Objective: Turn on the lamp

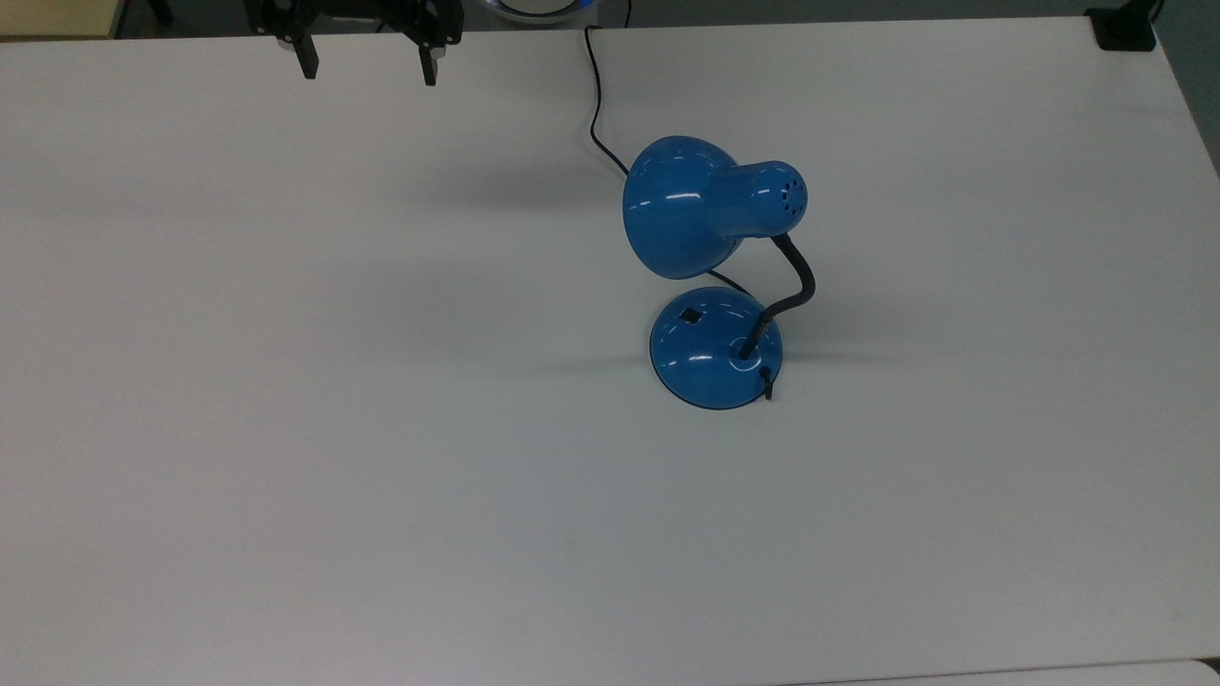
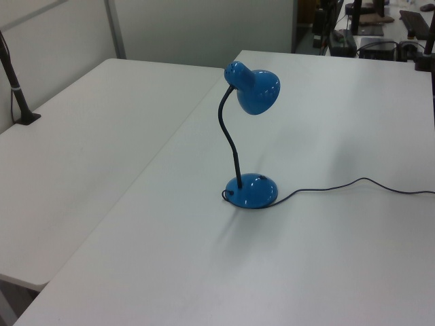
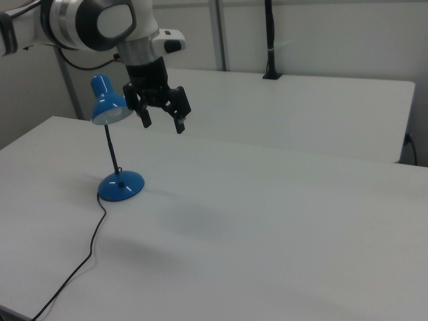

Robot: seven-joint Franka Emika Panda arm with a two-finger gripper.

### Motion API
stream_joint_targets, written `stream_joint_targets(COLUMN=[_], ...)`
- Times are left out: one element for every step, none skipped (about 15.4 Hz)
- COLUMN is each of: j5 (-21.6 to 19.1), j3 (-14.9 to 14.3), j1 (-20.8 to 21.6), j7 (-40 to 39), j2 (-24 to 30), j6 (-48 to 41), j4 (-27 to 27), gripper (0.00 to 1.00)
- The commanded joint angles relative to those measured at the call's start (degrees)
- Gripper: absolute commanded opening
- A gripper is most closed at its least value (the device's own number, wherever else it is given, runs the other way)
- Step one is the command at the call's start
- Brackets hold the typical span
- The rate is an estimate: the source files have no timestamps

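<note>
The lamp (image 1: pixel 717 276) is seen standing upright on the white desk (image 1: pixel 286 429), its cord (image 1: pixel 593 86) trailing to the desk's far edge in the top view. Well apart, high above that far edge, the gripper (image 1: pixel 367 74) is held with fingers spread, empty.

We see a wide white bench (image 1: pixel 286 429) with a matte, evenly lit top that carries soft grey shadows. In the left view a second white bench (image 2: pixel 75 156) sits just beside it, a thin seam between them. Behind stands a pale partition wall (image 2: pixel 197 30) with a grey metal upright (image 2: pixel 114 28). A black post (image 2: pixel 17 92) is clamped at the second bench's far edge. In the right view we see the same black pole (image 3: pixel 269 37) rising before a plain light wall (image 3: pixel 348 37). Cluttered desks (image 2: pixel 380 27) lie farther off in the left view.
</note>
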State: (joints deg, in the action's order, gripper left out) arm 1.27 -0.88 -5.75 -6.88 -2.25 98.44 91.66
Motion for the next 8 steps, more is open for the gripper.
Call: stream_joint_targets(j5=[0.0, 0.3, 0.6, 0.9, 1.5, 1.5, 1.5, 1.5], j3=[-0.3, -0.4, -0.4, -0.4, -0.3, -0.2, -0.3, -0.2], j1=[-0.1, -0.1, -0.1, 0.0, 0.1, 0.3, 0.3, 0.3], j7=[-17.2, -19.8, -21.8, -22.9, -23.3, -23.4, -23.4, -23.6], j2=[0.4, 0.6, 0.8, 0.8, 0.7, 0.7, 0.6, 0.6], j6=[-4.4, -6.1, -7.5, -8.6, -9.5, -9.4, -9.0, -7.9], j4=[1.3, 1.3, 1.6, 1.5, 1.8, 2.6, 3.6, 5.7], gripper=[1.0, 1.0, 1.0, 1.0, 1.0, 1.0, 1.0, 1.0])
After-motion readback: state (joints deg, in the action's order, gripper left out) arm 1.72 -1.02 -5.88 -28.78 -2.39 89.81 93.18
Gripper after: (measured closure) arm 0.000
